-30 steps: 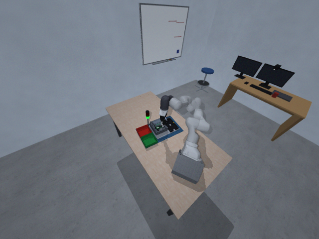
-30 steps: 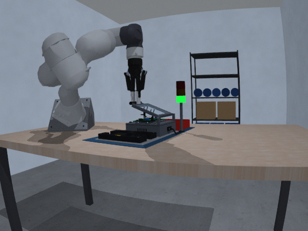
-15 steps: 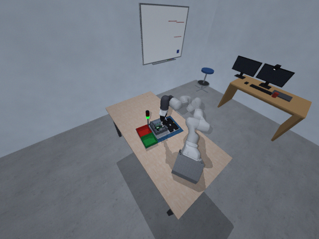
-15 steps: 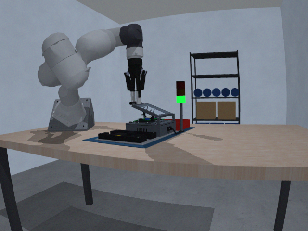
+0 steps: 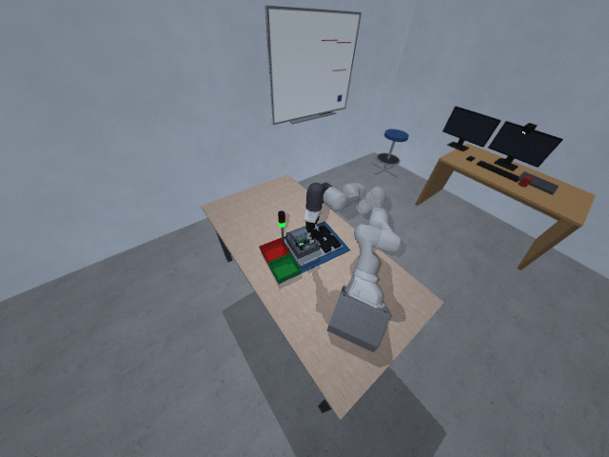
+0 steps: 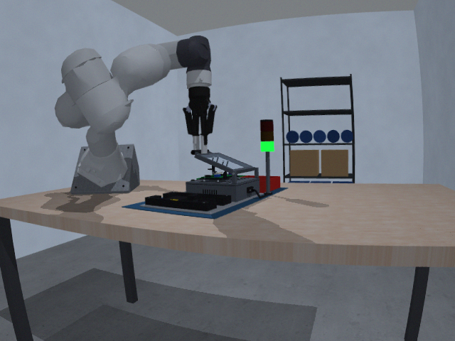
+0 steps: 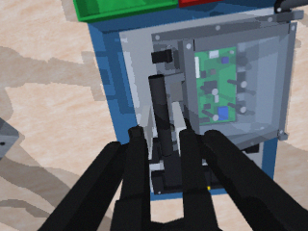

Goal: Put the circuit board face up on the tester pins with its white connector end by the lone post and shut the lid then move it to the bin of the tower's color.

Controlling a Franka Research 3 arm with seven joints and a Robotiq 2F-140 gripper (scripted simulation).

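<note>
My hand [image 7: 162, 131] hangs straight down over the raised free edge of the tester's lid [image 6: 224, 161]. Its two fingers stand only narrowly parted, one on each side of the black bar handle [image 7: 159, 96]. They are slack around the bar rather than clamped on it, so the hand is carrying nothing. From the exterior view the fingertips [image 6: 195, 150] sit right at the top edge of the lid; I cannot tell whether they touch it.

The clear lid is tilted up, high on the handle side and low at the hinge, over the grey tester [image 6: 209, 189]. Through it I see the green circuit board [image 7: 217, 87] lying face up on the plate inside, its white connector strip along the edge toward the handle. The printing on the board is too small for me to read.

The signal tower [image 6: 266, 145] beside the tester has its green lamp lit. The black tray [image 6: 183, 201] lies on the blue mat [image 6: 165, 212] on the tabletop [image 6: 330, 220]. The red bin [image 5: 273, 248] and green bin [image 5: 284, 268] stand side by side just past the tester. A whiteboard [image 5: 304, 64] on the wall carries short red strokes, not legible.
</note>
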